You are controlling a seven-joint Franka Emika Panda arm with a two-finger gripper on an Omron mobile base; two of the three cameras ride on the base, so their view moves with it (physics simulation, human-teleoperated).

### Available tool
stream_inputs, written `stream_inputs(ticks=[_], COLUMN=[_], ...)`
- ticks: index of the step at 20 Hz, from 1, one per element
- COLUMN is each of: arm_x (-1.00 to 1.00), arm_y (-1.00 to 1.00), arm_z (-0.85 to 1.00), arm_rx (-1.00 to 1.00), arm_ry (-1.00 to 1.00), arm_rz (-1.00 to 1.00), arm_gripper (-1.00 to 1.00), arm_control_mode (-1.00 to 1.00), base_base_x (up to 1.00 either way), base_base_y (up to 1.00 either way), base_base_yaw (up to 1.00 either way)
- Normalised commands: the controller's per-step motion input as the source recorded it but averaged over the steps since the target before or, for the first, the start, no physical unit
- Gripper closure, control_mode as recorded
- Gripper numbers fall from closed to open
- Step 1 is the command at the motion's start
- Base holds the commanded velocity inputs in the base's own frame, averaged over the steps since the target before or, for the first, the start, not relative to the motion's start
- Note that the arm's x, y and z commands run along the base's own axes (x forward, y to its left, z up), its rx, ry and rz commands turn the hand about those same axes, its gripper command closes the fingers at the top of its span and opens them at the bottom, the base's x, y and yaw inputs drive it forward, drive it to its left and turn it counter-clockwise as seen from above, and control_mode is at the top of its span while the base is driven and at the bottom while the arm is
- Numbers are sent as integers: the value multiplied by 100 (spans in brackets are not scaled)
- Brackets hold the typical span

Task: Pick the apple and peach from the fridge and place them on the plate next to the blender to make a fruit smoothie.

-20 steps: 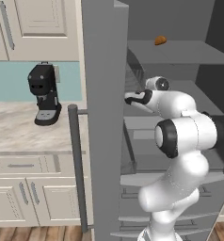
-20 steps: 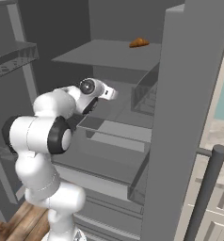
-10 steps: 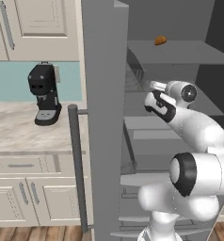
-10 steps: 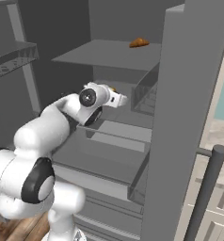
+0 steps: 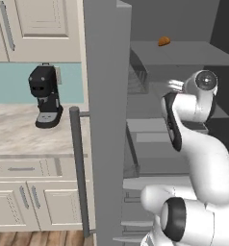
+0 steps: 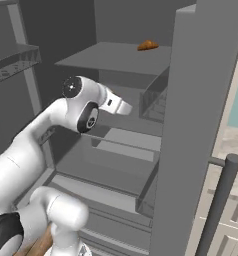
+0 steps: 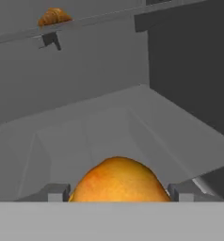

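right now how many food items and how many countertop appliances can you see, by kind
peach, held in the gripper: 1
oblong orange-brown lump on the upper fridge shelf: 1
black coffee machine on the counter: 1
total: 3

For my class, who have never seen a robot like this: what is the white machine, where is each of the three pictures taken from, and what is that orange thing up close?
The white machine is a robot arm reaching into an open grey fridge. Two cameras ride behind it, left and right, looking forward over the arm. The third sits on its hand, looking along the gripper. There the round orange peach sits between the two fingers, apparently held. An oblong orange-brown lump lies on the top shelf. On the counter to the left stands a black coffee machine.
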Motion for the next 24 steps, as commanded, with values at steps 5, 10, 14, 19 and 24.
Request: stream_inputs(ticks=[5,10,14,19,24], arm_x=[-100,-89,-53,-8,-8], arm_y=[-5,10,24,12,0], arm_z=[18,-8,-13,0,-1], arm_rx=[1,0,-2,0,0], arm_ry=[31,1,-6,0,2], arm_rz=[-3,11,30,9,0], arm_gripper=[100,100,100,100,100], arm_control_mode=[-100,-100,-100,-100,100], base_base_x=[0,0,0,0,-53], base_base_y=[0,0,0,0,0], base_base_yaw=[0,0,0,0,0])
